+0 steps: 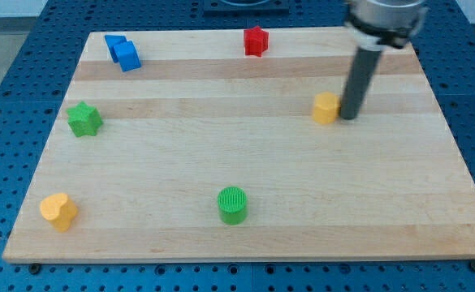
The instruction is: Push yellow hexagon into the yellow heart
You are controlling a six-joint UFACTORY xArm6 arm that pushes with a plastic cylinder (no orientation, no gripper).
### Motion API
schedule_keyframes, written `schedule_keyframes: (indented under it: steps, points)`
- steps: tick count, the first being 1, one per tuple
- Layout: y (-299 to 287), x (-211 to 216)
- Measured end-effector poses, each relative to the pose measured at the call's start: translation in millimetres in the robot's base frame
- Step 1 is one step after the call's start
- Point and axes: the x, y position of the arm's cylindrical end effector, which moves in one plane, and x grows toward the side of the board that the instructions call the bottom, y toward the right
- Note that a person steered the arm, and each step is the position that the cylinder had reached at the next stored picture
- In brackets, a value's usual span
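The yellow hexagon (326, 107) sits on the wooden board at the view's right of centre, in the upper half. My tip (349, 117) stands right beside it on its right side, touching or nearly touching it. The yellow heart (58, 210) lies far away near the board's bottom left corner.
A green cylinder (232, 204) stands at the bottom centre. A green star (84, 119) is at the left edge. A blue block (123, 53) lies at the top left and a red star (256, 40) at the top centre. The wooden board (245, 154) rests on a blue pegboard.
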Motion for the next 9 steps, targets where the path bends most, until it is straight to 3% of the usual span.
schedule_keyframes:
  steps: [1, 2, 3, 5, 7, 8, 9]
  points:
    - [-30, 0]
    - [-1, -24]
    - [-20, -42]
    - [-153, 36]
    - [-149, 40]
    - [-165, 65]
    - [-218, 84]
